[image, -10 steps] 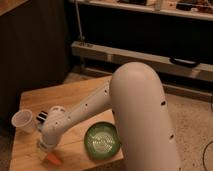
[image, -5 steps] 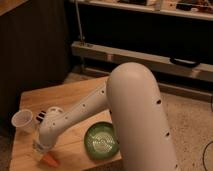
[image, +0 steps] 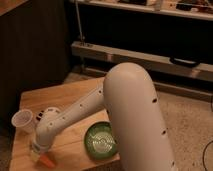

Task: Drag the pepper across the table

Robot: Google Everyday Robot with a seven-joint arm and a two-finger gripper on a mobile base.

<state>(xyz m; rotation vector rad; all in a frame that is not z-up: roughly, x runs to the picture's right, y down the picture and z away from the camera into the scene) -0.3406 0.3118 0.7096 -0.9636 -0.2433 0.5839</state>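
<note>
The pepper [image: 48,161] is a small orange piece lying on the light wooden table [image: 50,97] near its front left corner. My gripper [image: 36,151] reaches down at the end of the white arm, right beside and partly over the pepper's left end. The arm covers most of the gripper, and only the pepper's right part shows.
A green bowl [image: 101,141] sits on the table to the right of the pepper, close to the front edge. A small white cup [image: 22,120] stands near the left edge, behind the gripper. The bulky white arm [image: 132,115] fills the right foreground.
The arm's wrist has shifted slightly toward the table's front left corner, and the pepper has moved a little nearer the front edge with it.
</note>
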